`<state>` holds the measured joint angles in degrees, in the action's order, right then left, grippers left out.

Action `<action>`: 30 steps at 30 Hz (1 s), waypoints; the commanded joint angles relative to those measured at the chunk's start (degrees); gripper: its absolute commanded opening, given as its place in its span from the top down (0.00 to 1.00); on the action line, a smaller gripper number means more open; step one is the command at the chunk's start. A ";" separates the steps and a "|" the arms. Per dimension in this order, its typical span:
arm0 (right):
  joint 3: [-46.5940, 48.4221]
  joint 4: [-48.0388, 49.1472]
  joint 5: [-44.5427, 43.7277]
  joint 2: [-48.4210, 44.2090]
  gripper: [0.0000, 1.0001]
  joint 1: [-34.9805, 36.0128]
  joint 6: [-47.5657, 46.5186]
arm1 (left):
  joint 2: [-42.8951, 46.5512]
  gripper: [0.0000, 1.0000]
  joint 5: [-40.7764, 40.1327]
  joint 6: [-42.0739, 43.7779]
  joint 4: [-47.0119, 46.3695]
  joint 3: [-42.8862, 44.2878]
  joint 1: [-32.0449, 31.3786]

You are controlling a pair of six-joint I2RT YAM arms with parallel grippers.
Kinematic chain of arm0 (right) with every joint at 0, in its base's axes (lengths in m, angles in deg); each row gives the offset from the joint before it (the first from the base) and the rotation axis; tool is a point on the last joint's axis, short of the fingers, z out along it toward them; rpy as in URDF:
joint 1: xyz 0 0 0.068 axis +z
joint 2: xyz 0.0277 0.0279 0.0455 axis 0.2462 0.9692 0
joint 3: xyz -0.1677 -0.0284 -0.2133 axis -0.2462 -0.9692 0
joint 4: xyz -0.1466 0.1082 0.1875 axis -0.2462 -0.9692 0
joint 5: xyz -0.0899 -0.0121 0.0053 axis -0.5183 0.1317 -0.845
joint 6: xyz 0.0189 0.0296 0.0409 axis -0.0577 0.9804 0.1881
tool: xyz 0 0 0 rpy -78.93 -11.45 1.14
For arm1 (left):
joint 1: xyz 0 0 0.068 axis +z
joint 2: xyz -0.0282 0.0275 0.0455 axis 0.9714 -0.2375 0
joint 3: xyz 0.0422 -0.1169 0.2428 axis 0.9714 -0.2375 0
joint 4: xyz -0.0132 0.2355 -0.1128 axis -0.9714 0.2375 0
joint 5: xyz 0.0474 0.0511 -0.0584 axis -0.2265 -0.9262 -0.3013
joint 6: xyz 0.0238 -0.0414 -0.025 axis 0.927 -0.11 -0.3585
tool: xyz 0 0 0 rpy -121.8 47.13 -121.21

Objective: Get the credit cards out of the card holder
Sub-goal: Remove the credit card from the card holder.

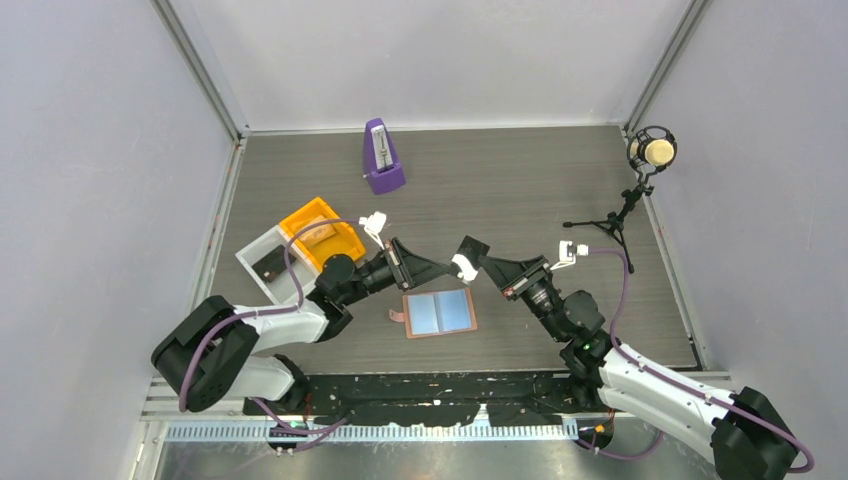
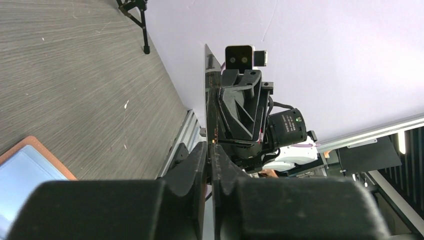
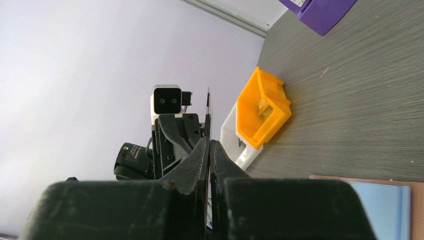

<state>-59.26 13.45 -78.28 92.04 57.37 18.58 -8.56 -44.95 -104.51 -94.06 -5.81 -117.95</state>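
Observation:
The card holder (image 1: 438,313) lies open and flat on the table, blue-grey inner faces up, its tan tab at the left. It also shows in the left wrist view (image 2: 25,170) and the right wrist view (image 3: 380,192). My left gripper (image 1: 443,268) and right gripper (image 1: 470,262) meet tip to tip high above the table. In the left wrist view my gripper (image 2: 214,150) is shut on a thin dark credit card (image 2: 207,90) seen edge-on. In the right wrist view my gripper (image 3: 209,145) is likewise shut on an edge-on credit card (image 3: 208,107). I cannot tell if it is one card or two.
An orange tray (image 1: 320,232) sits beside a white tray (image 1: 262,250) at the left, with a dark flat piece (image 1: 268,266) in the white one. A purple metronome (image 1: 382,157) stands at the back. A microphone on a stand (image 1: 650,152) is at the back right.

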 commanded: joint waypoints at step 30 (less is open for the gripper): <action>25.69 -33.86 57.97 7.95 0.40 -7.87 -39.83 | 29.10 1.00 20.85 32.31 56.49 8.22 3.74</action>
<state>-34.04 -29.60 -29.96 98.68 49.76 -24.02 20.88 -27.69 -74.83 -41.07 0.38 -114.48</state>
